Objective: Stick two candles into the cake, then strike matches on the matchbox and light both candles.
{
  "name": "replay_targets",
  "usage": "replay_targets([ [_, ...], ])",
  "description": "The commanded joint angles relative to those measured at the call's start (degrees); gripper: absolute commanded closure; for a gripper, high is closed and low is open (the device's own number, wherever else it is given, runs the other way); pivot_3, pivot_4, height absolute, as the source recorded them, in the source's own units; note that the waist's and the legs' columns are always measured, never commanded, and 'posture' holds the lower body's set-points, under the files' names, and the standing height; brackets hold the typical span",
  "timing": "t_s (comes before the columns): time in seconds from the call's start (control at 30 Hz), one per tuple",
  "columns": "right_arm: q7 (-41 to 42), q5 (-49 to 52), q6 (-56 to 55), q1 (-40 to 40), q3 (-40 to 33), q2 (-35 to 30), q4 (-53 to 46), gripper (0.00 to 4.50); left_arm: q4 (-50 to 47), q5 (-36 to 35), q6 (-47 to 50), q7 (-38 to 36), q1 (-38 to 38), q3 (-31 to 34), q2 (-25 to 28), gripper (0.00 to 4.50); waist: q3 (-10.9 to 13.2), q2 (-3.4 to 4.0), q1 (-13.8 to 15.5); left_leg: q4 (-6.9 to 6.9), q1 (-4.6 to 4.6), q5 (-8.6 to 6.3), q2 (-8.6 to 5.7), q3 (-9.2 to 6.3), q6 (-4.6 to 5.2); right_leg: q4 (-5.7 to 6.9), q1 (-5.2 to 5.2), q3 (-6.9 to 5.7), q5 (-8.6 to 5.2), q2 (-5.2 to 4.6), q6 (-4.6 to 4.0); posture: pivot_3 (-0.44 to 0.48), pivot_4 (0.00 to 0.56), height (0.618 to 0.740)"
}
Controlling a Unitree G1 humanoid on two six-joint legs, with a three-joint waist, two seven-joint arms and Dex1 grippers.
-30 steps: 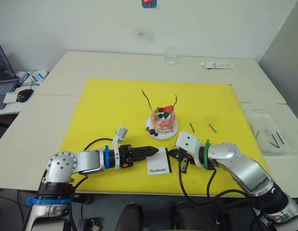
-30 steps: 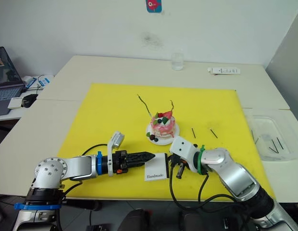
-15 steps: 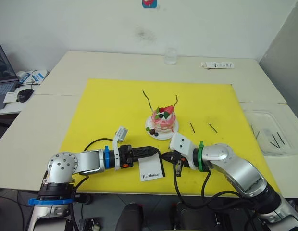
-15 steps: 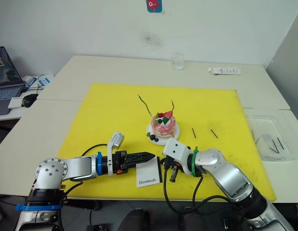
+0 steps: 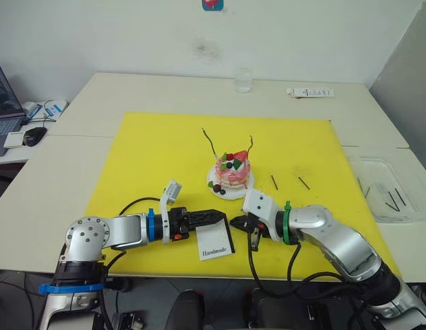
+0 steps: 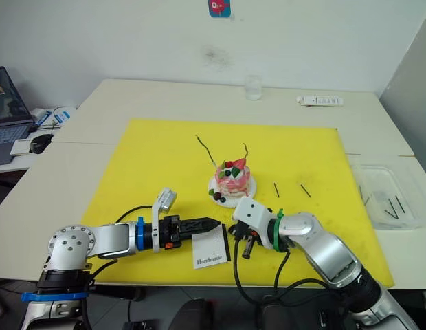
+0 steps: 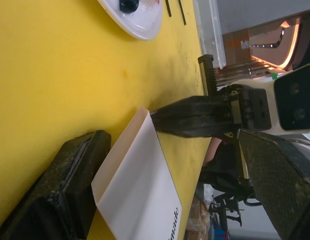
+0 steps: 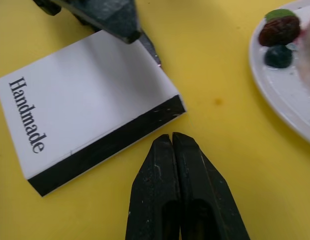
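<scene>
The pink cake stands on its white plate mid-mat, with two thin wavy candles upright in it. The white matchbox lies flat near the mat's front edge. My left gripper is open, one finger on the mat against the box's corner, the other above it. My right gripper is shut and empty, its tip just off the box's black strip. Two matches lie to the right of the cake.
The yellow mat covers the table's middle. A clear tray holding several dark sticks sits at the right edge. A glass and a white remote stand at the back. A laptop and mouse are far left.
My right gripper has moved left towards the left gripper. The matchbox has slid left and nearer the front edge, turning a little. The left arm has hardly moved.
</scene>
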Motion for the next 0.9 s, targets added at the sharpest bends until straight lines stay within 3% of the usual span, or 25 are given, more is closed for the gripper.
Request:
replay_targets([
  [0.03, 2.9, 2.3, -1.7, 0.0, -2.7, -2.7, -3.8, 4.45, 1.9, 3.2, 0.1, 1.7, 0.7, 0.2, 0.2, 0.00, 0.0, 0.00, 0.0, 0.00, -0.01, 0.00, 0.00, 0.00, 0.00, 0.00, 0.00, 0.00, 0.00, 0.00, 0.00, 0.000, 0.150, 0.740],
  [0.3, 14.9, 9.1, -1.7, -1.8, -0.3, -10.0, -7.2, 4.45, 2.4, 3.2, 0.6, 1.9, -0.1, 0.5, -0.7, 0.00, 0.0, 0.01, 0.0, -0.01, 0.00, 0.00, 0.00, -0.07, 0.00, -0.01, 0.00, -0.05, 0.00, 0.00, 0.00, 0.000, 0.150, 0.740],
  [0.77, 19.1, 7.3, -5.8, -1.9, 4.5, -11.8, -7.5, 4.45, 2.2, 1.1, 1.0, 3.2, -0.5, 2.0, -1.2, 0.00, 0.1, -0.02, 0.0, -0.01, -0.02, 0.00, -0.01, -0.06, 0.00, -0.02, -0.01, -0.06, 0.00, -0.03, -0.01, 0.000, 0.150, 0.740],
  [0.9, 16.6, 4.0, -7.1, -1.1, 7.0, -10.5, -6.6, 4.45, 1.6, 0.0, 1.3, 4.1, -0.3, 2.3, -1.4, 0.00, 0.1, -0.03, 0.0, -0.01, -0.02, 0.00, -0.01, -0.06, 0.00, -0.02, -0.02, -0.05, -0.01, -0.03, -0.01, 0.000, 0.150, 0.740],
])
